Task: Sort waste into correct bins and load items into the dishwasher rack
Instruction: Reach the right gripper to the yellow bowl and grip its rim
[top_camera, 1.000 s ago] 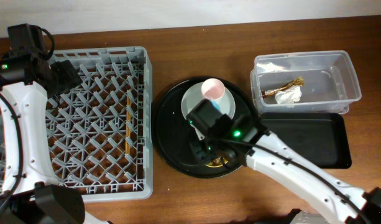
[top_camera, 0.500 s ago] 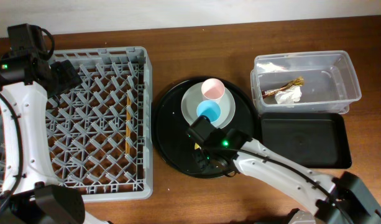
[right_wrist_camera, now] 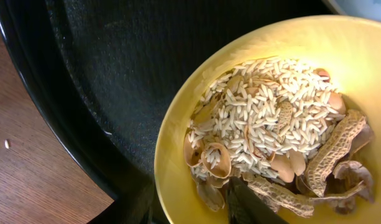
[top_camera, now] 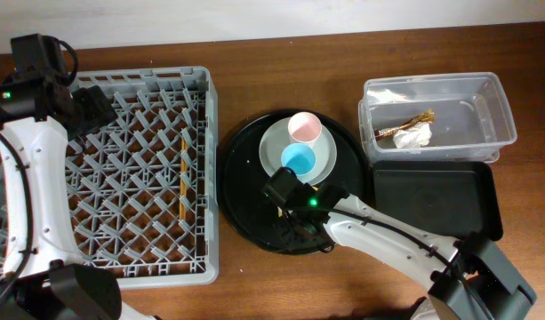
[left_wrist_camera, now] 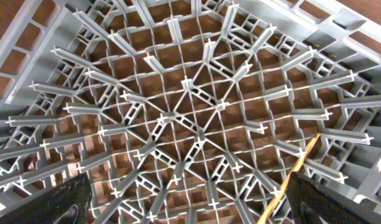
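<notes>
Nearest the robot, the right fingers (right_wrist_camera: pixel 246 205) stand part-way apart astride the near rim of the yellow bowl (right_wrist_camera: pixel 339 74). One is inside over the food scraps (right_wrist_camera: pixel 271 118) and one outside, not pinching the wall as far as I can see. That stance suits lifting the bowl by its edge to tip the scraps out. The bowl sits at the front of the round black tray (top_camera: pixel 241 187). Only the right wrist view shows its load of rice grains and peanut shells; from overhead the arm hides the bowl almost wholly. Behind it the plate (top_camera: pixel 270 153) carries the blue cup (top_camera: pixel 299 161) and pink cup (top_camera: pixel 304 128). To the right lies the shallow black tray (top_camera: pixel 432 200), and beyond it the clear tub (top_camera: pixel 499 107), holding the napkin (top_camera: pixel 416 135) and gold wrapper (top_camera: pixel 419 118). On the left, the chopsticks (top_camera: pixel 182 173) lie in the rack (top_camera: pixel 205 178). The left fingers (left_wrist_camera: pixel 47 202), spread wide and empty, hover over its far corner, probably parked out of the way
</notes>
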Controlling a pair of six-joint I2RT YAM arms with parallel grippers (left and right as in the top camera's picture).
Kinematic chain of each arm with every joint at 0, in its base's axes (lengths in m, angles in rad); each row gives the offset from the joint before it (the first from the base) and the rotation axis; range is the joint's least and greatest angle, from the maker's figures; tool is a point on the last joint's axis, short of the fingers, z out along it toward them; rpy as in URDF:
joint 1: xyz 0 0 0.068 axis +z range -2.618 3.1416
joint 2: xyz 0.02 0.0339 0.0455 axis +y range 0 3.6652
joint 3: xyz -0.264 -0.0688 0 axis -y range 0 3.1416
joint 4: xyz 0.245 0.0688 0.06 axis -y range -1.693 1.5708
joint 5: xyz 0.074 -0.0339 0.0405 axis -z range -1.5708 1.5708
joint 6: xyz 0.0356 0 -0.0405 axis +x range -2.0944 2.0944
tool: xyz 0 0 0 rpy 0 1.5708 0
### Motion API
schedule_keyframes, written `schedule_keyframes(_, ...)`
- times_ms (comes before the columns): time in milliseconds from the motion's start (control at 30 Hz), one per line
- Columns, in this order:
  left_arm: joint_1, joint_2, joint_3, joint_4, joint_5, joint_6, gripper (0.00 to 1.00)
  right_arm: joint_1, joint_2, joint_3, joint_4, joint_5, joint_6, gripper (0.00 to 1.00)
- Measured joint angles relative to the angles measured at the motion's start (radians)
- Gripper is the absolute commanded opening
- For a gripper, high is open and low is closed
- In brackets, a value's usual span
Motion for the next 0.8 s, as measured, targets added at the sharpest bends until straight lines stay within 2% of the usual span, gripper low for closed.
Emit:
schedule_keyframes(200, 0.000, 0.000, 0.000, 0.000, 0.000, 0.000, 0.99, 0.000, 0.000, 0.000, 0.000, 0.006, -0.013, 0.35)
schedule_keyframes(433, 0.000, 0.000, 0.000, 0.000, 0.000, 0.000, 0.99, 0.000, 0.000, 0.000, -0.024, 0.087, 0.037, 0.35)
schedule_keyframes(533, 0.000, 0.000, 0.000, 0.000, 0.000, 0.000, 0.99, 0.000, 0.000, 0.000, -0.027, 0.114, 0.069, 0.36)
schedule_keyframes(567, 0.000, 0.000, 0.000, 0.000, 0.000, 0.000, 0.99, 0.000, 0.000, 0.000, -0.028, 0.118, 0.074, 0.41)
schedule_keyframes(800, 0.000, 0.000, 0.000, 0.000, 0.000, 0.000, 0.99, 0.000, 0.000, 0.000, -0.029, 0.128, 0.077, 0.41)
